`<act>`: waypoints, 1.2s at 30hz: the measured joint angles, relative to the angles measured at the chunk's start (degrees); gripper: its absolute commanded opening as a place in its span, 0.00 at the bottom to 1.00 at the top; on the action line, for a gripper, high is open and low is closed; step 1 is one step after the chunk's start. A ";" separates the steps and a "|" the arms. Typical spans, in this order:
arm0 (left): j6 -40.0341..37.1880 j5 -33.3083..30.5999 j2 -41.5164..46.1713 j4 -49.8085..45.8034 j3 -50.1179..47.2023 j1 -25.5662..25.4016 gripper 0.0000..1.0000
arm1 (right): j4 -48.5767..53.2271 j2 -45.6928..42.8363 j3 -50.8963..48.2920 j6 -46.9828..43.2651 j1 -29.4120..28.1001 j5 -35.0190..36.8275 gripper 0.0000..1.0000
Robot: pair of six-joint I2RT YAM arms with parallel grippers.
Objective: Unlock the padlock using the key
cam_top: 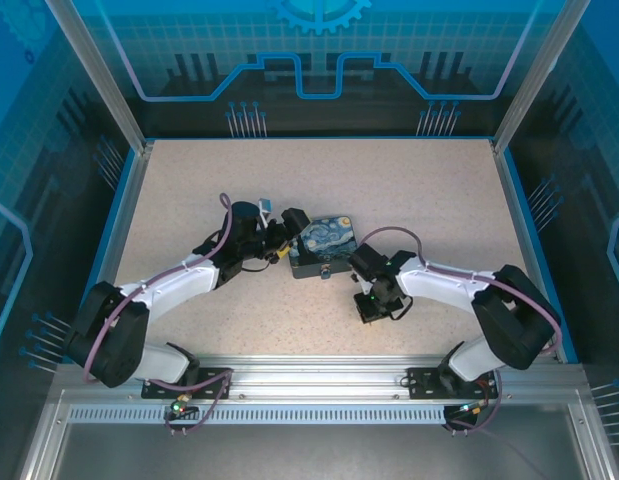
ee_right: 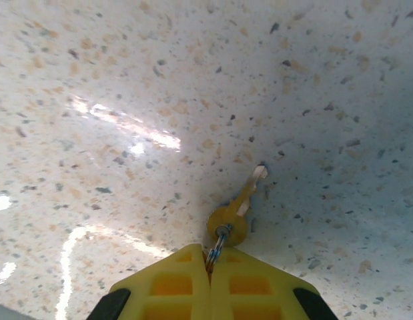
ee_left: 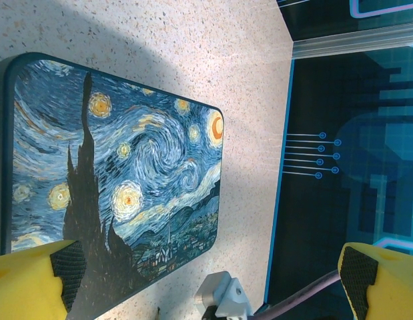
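Key pickup in hand: right gripper (ee_right: 209,259) pinches the brass key (ee_right: 234,212) by its ring; left gripper (ee_left: 209,267) gapes wide. Next, lift it toward the padlock (cam_top: 326,270).

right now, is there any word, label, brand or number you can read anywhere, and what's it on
None: no readable text in these views.
box lid: a swirling night-sky painting, no words.
key: no stamp or number legible on the brass.
back wall: gear and circuit-line graphics, no letters.
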State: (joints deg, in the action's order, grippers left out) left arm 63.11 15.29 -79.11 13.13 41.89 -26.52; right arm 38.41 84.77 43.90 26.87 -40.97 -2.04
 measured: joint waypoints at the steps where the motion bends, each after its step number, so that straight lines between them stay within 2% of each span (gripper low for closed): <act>1: 0.00 0.00 0.22 -0.13 0.00 0.00 0.99 | -0.44 -1.09 -0.31 -0.22 0.44 -0.94 0.00; 8: -0.02 0.00 2.34 -0.96 -0.24 0.00 0.99 | -3.52 -9.16 -0.81 0.13 6.12 -8.87 0.00; 13: 1.25 0.00 3.89 -0.63 -1.42 0.00 0.99 | -6.36 -13.73 -0.79 4.09 11.34 -15.45 0.00; 18: 4.28 0.00 4.87 0.87 -2.03 -0.20 0.99 | -11.19 -15.67 -0.48 11.78 13.40 -19.37 0.00; 26: 11.10 -0.07 5.03 7.80 -2.03 -3.91 0.98 | -21.99 -15.67 1.03 29.00 13.66 -18.64 0.00; 31: 15.98 -0.92 4.24 14.49 -2.10 -5.92 0.86 | -28.02 -15.67 2.14 40.68 13.66 -14.64 0.00; 36: 20.65 -1.57 -0.68 24.15 -2.73 -6.91 0.64 | -31.58 -15.52 3.06 50.88 13.25 -7.76 0.00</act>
State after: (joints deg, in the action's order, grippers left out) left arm 83.77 13.72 -79.79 37.28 39.16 -33.43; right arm 6.83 69.25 46.96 77.76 -27.73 -9.80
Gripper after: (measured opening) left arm 0.708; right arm 0.062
